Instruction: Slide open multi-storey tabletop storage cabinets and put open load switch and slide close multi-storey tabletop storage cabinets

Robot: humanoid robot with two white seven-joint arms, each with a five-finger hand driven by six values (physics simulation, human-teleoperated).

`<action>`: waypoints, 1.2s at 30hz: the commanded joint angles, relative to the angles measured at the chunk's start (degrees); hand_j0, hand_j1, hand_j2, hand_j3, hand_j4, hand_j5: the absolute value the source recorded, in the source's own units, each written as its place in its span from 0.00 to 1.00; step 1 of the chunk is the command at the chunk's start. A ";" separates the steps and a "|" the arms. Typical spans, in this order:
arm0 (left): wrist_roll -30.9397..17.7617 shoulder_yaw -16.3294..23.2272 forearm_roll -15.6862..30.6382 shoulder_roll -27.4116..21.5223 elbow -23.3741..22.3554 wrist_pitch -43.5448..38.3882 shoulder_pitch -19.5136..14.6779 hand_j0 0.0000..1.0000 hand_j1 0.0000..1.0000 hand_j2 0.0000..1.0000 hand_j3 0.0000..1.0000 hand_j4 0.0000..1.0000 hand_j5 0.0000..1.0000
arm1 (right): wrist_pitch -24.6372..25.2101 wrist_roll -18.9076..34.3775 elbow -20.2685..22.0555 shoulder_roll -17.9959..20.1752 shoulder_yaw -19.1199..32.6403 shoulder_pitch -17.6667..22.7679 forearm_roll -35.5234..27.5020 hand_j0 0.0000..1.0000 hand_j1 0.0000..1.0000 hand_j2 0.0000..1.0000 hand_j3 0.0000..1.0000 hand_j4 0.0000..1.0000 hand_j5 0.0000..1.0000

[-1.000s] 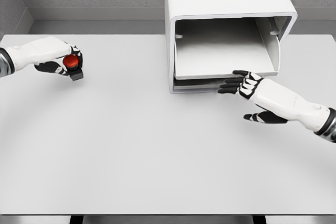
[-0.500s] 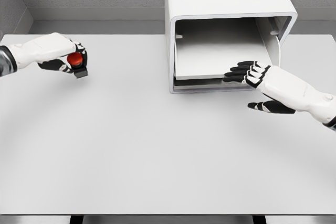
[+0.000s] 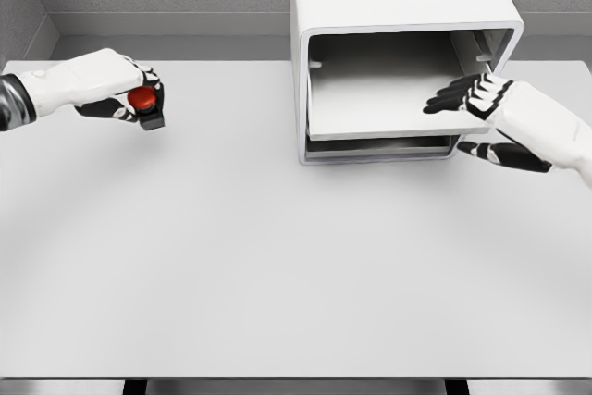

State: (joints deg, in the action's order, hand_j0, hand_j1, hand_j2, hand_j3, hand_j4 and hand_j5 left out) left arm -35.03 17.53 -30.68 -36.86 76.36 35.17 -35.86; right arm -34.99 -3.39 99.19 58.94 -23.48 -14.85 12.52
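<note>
Switch [image 3: 143, 99] pinched in left hand [image 3: 120, 94] — right hand [image 3: 499, 108] spread beside cabinet [image 3: 398, 53].

Cabinet [image 3: 398, 6] at table's [image 3: 277, 265] rear

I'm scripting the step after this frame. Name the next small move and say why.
Probably carry the left hand, shut on the red-buttoned black load switch, rightward toward the white tabletop storage cabinet. Its upper drawer tray is slid open and looks empty, while the switch is far to its left. The right hand, open, hovers at the tray's right edge.
</note>
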 commanded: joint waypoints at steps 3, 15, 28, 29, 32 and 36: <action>0.03 -0.04 0.36 0.03 2.91 -0.17 0.09 0.42 0.42 0.42 0.42 0.42 0.42 | -0.01 0.14 -0.66 0.04 0.37 0.26 -0.57 0.77 0.77 0.77 0.77 0.77 0.77; 0.03 -0.04 1.32 0.12 9.15 -0.17 0.97 0.42 0.42 0.42 0.42 0.42 0.42 | -0.01 0.41 0.57 -1.02 -0.34 0.53 0.05 0.78 0.78 0.78 0.78 0.78 0.78; 0.03 -0.04 2.55 0.12 12.76 -0.17 1.67 0.41 0.41 0.41 0.41 0.41 0.41 | -0.01 4.62 -0.93 -9.72 -2.36 -1.05 1.54 0.79 0.79 0.79 0.79 0.79 0.79; 0.03 -0.04 2.55 0.12 12.76 -0.17 1.67 0.41 0.41 0.41 0.41 0.41 0.41 | -0.01 4.62 -1.54 -10.07 -2.80 -1.14 1.63 0.80 0.80 0.80 0.80 0.80 0.80; 0.03 -0.04 2.55 0.12 12.84 -0.17 1.76 0.41 0.41 0.41 0.41 0.41 0.41 | -0.01 4.62 -3.30 -10.95 -3.94 -2.02 2.16 0.80 0.80 0.80 0.80 0.80 0.80; 0.03 -0.04 2.55 0.12 13.02 -0.17 1.76 0.41 0.41 0.41 0.41 0.41 0.41 | -0.01 4.62 -5.50 -12.18 -5.70 -3.87 2.25 0.80 0.80 0.80 0.80 0.80 0.80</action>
State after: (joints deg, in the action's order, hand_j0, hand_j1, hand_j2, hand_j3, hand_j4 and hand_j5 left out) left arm -35.02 17.52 -28.45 -36.70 89.26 35.18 -34.10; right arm -35.01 1.21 94.78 47.51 -28.19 -18.90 15.02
